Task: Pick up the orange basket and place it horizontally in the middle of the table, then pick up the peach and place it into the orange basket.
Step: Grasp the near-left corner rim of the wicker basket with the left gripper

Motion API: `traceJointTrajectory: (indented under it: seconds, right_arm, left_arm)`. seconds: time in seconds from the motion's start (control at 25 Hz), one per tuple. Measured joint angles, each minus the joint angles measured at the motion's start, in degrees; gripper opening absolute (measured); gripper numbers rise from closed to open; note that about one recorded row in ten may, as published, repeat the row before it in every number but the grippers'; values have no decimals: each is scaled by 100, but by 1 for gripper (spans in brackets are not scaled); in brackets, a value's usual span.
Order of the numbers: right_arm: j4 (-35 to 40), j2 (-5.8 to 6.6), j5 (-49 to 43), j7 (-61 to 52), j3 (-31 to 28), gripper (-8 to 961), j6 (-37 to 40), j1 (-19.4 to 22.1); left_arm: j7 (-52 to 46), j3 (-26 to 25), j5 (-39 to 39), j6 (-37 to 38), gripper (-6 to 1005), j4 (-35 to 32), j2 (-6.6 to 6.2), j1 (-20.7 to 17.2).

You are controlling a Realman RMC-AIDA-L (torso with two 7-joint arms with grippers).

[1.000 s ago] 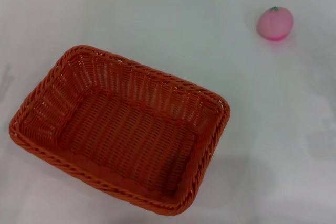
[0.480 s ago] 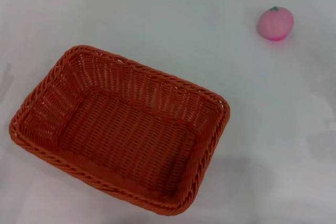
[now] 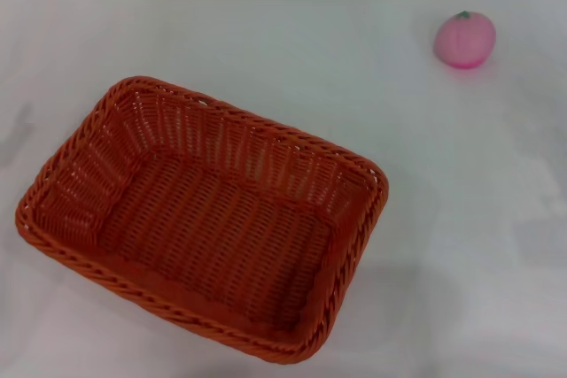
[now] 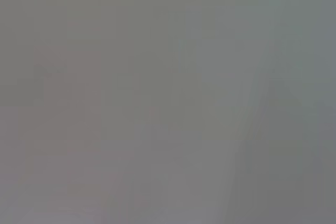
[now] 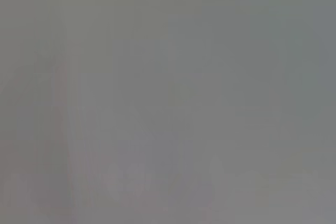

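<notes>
Neither gripper appears in any view; wrist views show only grey. Head view: basket (image 3: 202, 219) holds nothing; peach (image 3: 464, 39) on table (image 3: 292, 33), well apart.

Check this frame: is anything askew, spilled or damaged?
The basket lies skewed, its long sides running diagonally across the table, on the robot's left and not centred. It is empty and looks undamaged. The peach sits apart, far right. Neither gripper shows.

One orange basket (image 3: 202, 219) sits on the table (image 3: 266, 33). One peach (image 3: 464, 39) too. Both wrist views are blank grey, perhaps hiding more.
</notes>
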State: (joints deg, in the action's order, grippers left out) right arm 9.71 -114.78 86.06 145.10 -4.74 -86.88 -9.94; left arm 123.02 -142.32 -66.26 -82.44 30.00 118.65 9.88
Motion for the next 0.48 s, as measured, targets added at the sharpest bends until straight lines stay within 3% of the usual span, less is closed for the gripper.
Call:
traceJointTrajectory:
  seconds: [0.24, 0.48]
  right_arm:
    - [72, 7, 7, 0, -10, 769, -6, -32]
    - [78, 9, 9, 0, -21, 769, -11, -55]
  left_arm:
    - [-2443, -42, -1513, 355, 816, 1438, -2, -6]
    - [-4986, -30, -3585, 303, 816, 3241, -13, 121]
